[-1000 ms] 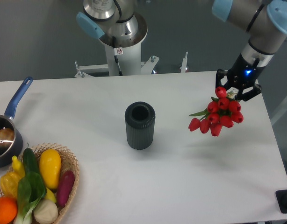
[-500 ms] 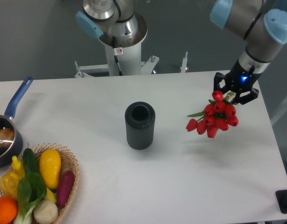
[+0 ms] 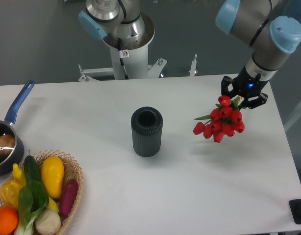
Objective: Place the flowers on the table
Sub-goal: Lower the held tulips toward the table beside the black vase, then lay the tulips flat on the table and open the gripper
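Observation:
The flowers [image 3: 220,122] are a bunch of red tulips hanging heads-down at the right side of the white table [image 3: 189,186]. My gripper [image 3: 243,97] is shut on their stems, which are mostly hidden between the fingers. The bunch hangs in the air above the tabletop and casts a faint shadow below it. It is to the right of the dark vase [image 3: 147,131].
The dark ribbed vase stands upright mid-table. A wicker basket [image 3: 68,160] with vegetables sits at the front left corner. A blue-handled pot [image 3: 6,142] is at the left edge. The arm's base column [image 3: 126,49] stands behind the table.
My gripper has moved the flowers slightly left and a little down. Nothing else has moved.

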`<state>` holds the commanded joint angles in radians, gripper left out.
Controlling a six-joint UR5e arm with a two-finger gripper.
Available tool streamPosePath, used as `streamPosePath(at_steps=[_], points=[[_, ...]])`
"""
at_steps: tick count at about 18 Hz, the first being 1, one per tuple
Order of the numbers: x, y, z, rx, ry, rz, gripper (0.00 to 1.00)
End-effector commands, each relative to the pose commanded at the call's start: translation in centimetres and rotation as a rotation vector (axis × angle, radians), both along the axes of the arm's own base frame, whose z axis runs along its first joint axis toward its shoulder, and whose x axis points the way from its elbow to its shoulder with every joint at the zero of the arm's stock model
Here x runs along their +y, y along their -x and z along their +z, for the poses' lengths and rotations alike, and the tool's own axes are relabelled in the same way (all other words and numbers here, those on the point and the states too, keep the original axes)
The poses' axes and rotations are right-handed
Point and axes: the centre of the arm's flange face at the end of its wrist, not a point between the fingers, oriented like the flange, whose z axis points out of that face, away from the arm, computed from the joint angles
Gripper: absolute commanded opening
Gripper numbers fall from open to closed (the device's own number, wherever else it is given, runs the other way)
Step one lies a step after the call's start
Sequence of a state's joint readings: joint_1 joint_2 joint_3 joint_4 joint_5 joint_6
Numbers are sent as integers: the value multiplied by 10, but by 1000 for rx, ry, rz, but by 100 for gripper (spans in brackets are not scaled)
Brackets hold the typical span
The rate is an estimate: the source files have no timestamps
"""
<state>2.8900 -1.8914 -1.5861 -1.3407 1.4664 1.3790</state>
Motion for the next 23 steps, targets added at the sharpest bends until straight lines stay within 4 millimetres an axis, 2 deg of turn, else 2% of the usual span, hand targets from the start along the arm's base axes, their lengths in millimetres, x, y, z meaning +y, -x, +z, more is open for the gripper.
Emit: streamPosePath(at_steps=[3, 6, 11, 16, 18, 23], points=[[7, -4, -5, -6, 6, -14, 45], [18, -8, -18, -29, 13, -31, 45], [21, -7, -31, -49, 18, -39, 45], [31, -8, -41, -54, 50, -66, 45], [41, -15, -43, -44, 90, -94, 45], [44, -13, -50, -50, 95, -98, 49]])
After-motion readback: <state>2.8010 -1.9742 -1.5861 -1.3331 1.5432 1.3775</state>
